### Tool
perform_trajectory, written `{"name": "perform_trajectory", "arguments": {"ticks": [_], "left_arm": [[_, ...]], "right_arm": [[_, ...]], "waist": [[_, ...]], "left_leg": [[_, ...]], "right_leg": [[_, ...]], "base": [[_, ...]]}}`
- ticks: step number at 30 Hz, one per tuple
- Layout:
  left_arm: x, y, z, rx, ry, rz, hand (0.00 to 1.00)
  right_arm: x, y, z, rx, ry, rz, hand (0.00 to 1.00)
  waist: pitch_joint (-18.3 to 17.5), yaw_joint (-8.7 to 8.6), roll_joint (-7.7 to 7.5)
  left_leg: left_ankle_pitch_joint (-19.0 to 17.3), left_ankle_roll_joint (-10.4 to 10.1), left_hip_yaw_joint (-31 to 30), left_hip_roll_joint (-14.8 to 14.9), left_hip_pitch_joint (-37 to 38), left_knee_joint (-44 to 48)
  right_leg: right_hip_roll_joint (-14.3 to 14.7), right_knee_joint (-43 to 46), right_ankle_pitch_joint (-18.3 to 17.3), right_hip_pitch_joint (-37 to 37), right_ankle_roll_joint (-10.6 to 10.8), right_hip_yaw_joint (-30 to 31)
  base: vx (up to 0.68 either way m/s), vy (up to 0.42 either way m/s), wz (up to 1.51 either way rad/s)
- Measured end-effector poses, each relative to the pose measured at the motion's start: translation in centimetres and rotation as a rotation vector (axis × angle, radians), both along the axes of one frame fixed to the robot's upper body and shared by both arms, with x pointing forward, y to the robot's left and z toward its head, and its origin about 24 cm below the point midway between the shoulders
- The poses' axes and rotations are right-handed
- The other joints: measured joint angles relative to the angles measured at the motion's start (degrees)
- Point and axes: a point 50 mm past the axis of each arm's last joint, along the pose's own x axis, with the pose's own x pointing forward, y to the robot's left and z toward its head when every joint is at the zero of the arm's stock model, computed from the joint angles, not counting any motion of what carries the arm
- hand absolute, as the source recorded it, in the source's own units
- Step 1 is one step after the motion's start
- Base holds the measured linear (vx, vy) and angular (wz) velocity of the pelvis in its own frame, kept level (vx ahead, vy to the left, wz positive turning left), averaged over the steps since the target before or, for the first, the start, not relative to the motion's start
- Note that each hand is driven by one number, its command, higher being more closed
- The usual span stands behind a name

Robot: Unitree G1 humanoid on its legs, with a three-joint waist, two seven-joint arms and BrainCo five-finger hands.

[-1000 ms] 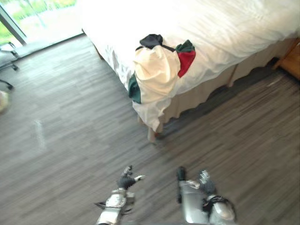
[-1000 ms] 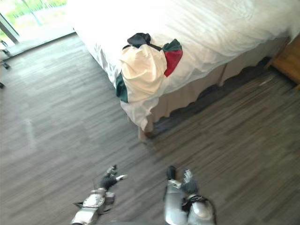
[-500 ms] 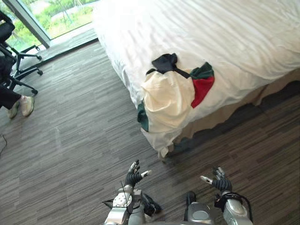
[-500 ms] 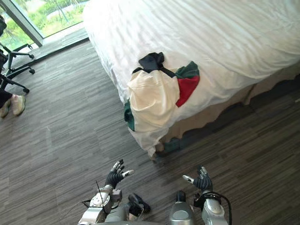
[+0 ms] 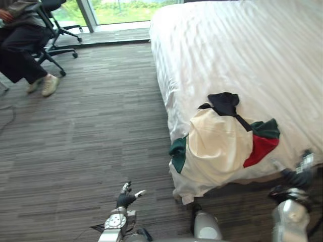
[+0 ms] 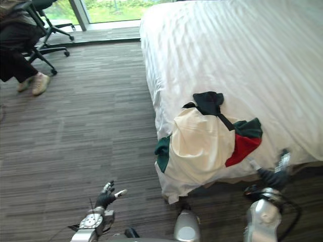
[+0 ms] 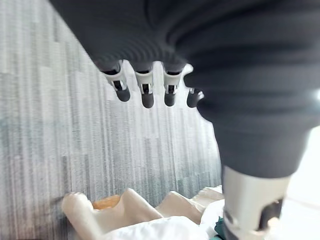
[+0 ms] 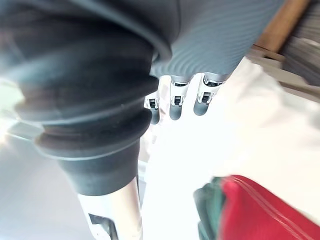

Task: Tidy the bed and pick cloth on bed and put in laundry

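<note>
The cloth [image 5: 222, 146] (cream, green, red, black) lies bunched on the bed [image 5: 252, 50] corner at 4 o'clock, spilling over its edge. The right robot hand [image 5: 295, 177] hovers beside it, fingers wide and empty, likely poised to grab. The left robot hand [image 5: 125, 196] hangs open over the floor [image 5: 91, 141] at 7 o'clock.

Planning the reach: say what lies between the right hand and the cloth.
Nothing but bare white sheet between right hand and cloth, in the right eye view.
</note>
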Motion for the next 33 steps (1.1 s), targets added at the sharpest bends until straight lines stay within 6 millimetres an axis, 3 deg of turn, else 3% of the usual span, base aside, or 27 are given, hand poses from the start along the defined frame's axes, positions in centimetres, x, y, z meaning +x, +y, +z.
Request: {"name": "perform_trajectory", "arguments": {"ticks": [4, 8, 12, 15, 17, 18, 19, 22, 25, 30, 33], "left_arm": [[0.3, 0.0, 0.1, 0.000, -0.010, -0.011, 0.00], [0.1, -0.4, 0.0, -0.009, -0.003, -0.041, 0.00], [0.1, -0.6, 0.0, -0.001, -0.004, -0.085, 0.00], [0.5, -1.1, 0.2, -0.007, -0.015, -0.124, 0.00], [1.7, -1.2, 0.7, -0.006, -0.055, -0.132, 0.00], [2.4, -1.7, 1.1, -0.026, -0.083, -0.129, 0.00], [2.9, -1.8, 1.5, -0.031, -0.106, -0.128, 0.00], [4.6, -1.0, 2.7, -0.008, -0.168, -0.134, 0.00], [4.9, -0.6, 3.1, 0.004, -0.192, -0.137, 0.00], [4.6, -0.7, 2.9, 0.001, -0.183, -0.137, 0.00], [4.5, -1.2, 2.8, -0.015, -0.181, -0.140, 0.00]], "right_arm": [[2.4, 3.7, -0.5, -0.070, 0.073, 0.201, 0.00], [4.4, 7.1, -3.0, -0.162, 0.259, 0.427, 0.00], [6.9, 9.4, -5.5, -0.188, 0.406, 0.550, 0.00], [8.0, 9.1, -7.3, -0.187, 0.508, 0.541, 0.00], [10.0, 8.8, -7.2, -0.179, 0.534, 0.515, 0.00], [11.7, 7.8, -5.8, -0.202, 0.508, 0.472, 0.00], [13.0, 6.8, -4.4, -0.213, 0.476, 0.425, 1.00], [15.5, 5.6, -2.0, -0.173, 0.407, 0.334, 1.00], [16.4, 4.8, -1.1, -0.150, 0.395, 0.297, 1.00], [16.9, 5.2, 0.1, -0.149, 0.346, 0.315, 1.00], [16.4, 5.8, -0.6, -0.119, 0.351, 0.355, 1.00]], "waist": [[-0.40, 0.11, -0.40], [-0.71, 1.63, -0.08], [-1.02, 1.96, 0.74], [-0.73, 3.13, 0.91], [2.61, 3.09, -0.29], [3.52, 2.91, 2.89], [4.35, 3.05, 4.41], [6.60, 3.34, 4.30], [6.85, 3.50, 4.32], [6.99, 4.04, 5.26], [6.88, 3.97, 5.95]], "left_leg": [[0.01, -0.01, 0.67, -0.36, 0.27, 0.01], [0.32, -0.03, 1.26, -2.14, 1.38, 0.29], [0.32, -0.04, 0.76, -3.43, -0.31, 0.36], [0.32, -0.04, -0.62, -3.46, -2.65, 3.38], [-2.25, -0.19, -1.61, -3.20, -7.21, 8.92], [1.75, 1.33, -3.16, -4.55, -8.28, 1.08], [3.40, 2.53, -2.23, -4.65, -9.06, -1.55], [3.44, 2.58, -2.13, -6.53, -10.18, -3.71], [3.34, 2.76, -1.93, -7.14, -10.49, -3.80], [4.05, 2.99, -1.61, -7.09, -10.61, -4.98], [5.23, 2.45, -1.63, -6.60, -8.75, -6.91]], "right_leg": [[0.27, -4.51, 1.92, 1.99, 0.46, 0.16], [-0.82, -14.40, 6.74, 7.57, 1.71, -0.24], [-2.00, -17.69, 8.56, 8.09, 2.29, -1.15], [-3.21, -17.65, 8.59, 7.79, 2.25, -2.96], [-5.55, -16.51, 8.99, 7.19, 1.73, -3.51], [-5.12, -15.55, 10.21, 5.02, 1.77, -3.72], [-4.76, -15.42, 10.29, 3.39, 2.04, -3.41], [-5.69, -14.78, 11.39, 0.66, 3.37, -3.33], [-6.23, -14.79, 11.74, 0.25, 3.29, -2.89], [-5.17, -15.91, 11.40, -0.61, 3.64, -2.15], [-3.76, -16.13, 11.06, 0.57, 3.26, -2.11]], "base": [[0.07, 0.008, -0.09], [0.03, 0.048, -0.02], [-0.02, 0.054, 0.12], [-0.02, 0.017, 0.26], [-0.10, 0.062, 0.32], [-0.19, 0.090, 0.00], [-0.16, 0.082, -0.07], [-0.12, 0.082, -0.06], [-0.10, 0.026, -0.02], [-0.08, -0.064, -0.15], [-0.06, -0.102, -0.07]]}}
